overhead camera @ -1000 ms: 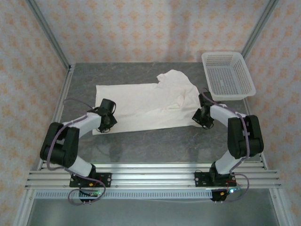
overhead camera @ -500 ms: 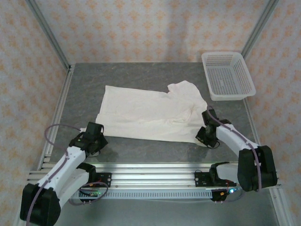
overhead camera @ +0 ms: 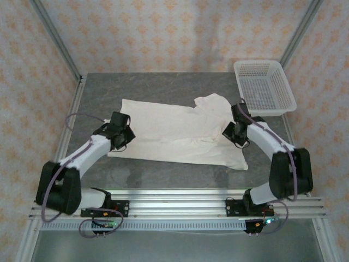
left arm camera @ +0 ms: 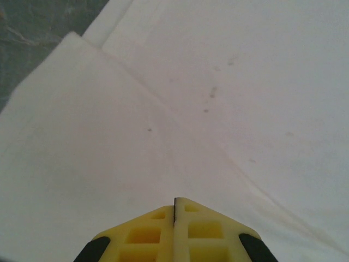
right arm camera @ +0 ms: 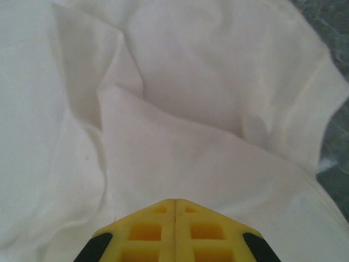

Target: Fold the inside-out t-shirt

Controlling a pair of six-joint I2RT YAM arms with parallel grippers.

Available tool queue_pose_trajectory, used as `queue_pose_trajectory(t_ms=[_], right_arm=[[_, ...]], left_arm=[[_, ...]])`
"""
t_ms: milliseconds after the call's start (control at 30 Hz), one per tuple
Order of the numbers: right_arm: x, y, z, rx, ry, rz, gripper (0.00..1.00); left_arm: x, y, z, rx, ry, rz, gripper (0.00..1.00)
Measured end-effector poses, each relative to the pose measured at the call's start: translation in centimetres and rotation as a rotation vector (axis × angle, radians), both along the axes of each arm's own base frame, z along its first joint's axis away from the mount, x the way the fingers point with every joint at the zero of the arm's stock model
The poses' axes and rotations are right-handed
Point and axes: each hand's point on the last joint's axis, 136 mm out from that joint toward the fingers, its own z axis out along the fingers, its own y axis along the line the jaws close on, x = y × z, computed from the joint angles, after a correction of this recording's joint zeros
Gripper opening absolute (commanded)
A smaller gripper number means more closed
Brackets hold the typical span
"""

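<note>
On the left, my left fingers (left arm camera: pixel 180 210) are pressed closed tip to tip with no cloth showing between them. The inside-out t-shirt (overhead camera: pixel 174 131) lies flat under and ahead of them, a layered edge running off ahead-left and a few small dark specks (left arm camera: pixel 212 93) ahead-right. I judge they sit at this end so the smooth body of the shirt can be squared up before any fold. The shirt stretches lengthwise across the grey counter (overhead camera: pixel 136 87) between both sets of fingers. My right fingers (right arm camera: pixel 180 210) are likewise shut on nothing I can see, with rumpled folds of the sleeve end bunched just ahead and bare counter at their far right. That end looks to need flattening first. Beyond the right fingers stands the white mesh basket (overhead camera: pixel 264 112), near the shirt but apart from it, holding nothing.
</note>
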Motion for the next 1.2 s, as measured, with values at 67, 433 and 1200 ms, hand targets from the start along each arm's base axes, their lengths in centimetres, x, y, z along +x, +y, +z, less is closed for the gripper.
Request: queue_pose_trajectory(t_ms=[67,433,1200], right_arm=[[0.1,0.0,-1.7,-0.007,0.046,0.001,0.0],[-0.7,0.1,-4.2,-0.017,0.124,0.031,0.0],[1.5,-0.1,0.5,-0.087,0.045,0.155,0.29]], left_arm=[[0.3,0.5,-1.7,0.009,0.038,0.023,0.0],[-4.0,2.4,-4.9,0.006,0.023,0.142,0.0],[-8.0,2.9,1.0,-0.036,-0.242,0.085,0.52]])
